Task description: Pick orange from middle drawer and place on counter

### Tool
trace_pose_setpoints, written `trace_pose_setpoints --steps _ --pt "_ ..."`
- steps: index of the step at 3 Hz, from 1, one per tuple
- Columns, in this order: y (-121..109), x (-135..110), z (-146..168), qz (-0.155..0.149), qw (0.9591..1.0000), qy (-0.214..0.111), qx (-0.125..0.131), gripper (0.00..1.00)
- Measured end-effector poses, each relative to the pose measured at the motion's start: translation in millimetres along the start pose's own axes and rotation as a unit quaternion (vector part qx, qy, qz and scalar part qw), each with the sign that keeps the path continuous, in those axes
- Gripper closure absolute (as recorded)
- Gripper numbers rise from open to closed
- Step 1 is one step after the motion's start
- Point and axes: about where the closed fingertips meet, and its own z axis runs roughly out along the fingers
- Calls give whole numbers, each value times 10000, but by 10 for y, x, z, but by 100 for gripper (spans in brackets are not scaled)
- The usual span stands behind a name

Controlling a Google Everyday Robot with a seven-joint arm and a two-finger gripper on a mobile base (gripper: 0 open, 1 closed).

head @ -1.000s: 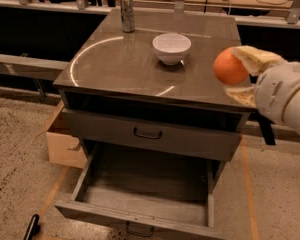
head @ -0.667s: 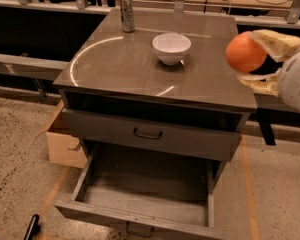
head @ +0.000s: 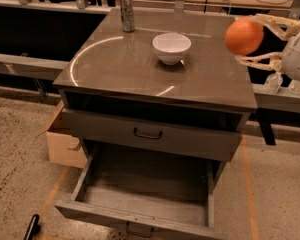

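Observation:
The orange (head: 243, 35) is held in my gripper (head: 251, 40), whose pale fingers (head: 262, 20) close on it from the right. It hangs in the air above the right edge of the counter (head: 120, 64), to the right of the white bowl (head: 171, 47). The middle drawer (head: 145, 184) is pulled wide open below and shows nothing inside it. The handled drawer front above it is shut.
A metal can (head: 127, 13) stands at the back of the counter. A cardboard box (head: 65, 144) sits on the floor left of the cabinet. A bench with cables and gear runs behind. A dark object (head: 32, 227) lies at the floor's lower left.
My gripper has carried the orange up and to the right, from beside the counter's right front edge to higher above its right edge.

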Motion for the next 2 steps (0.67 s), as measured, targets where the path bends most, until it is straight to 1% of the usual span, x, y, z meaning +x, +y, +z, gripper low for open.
trace_pose_setpoints --steps 1,2 --pt "74 188 298 396 9987 -331 -56 100" --pt "104 309 429 610 9969 -488 -77 100"
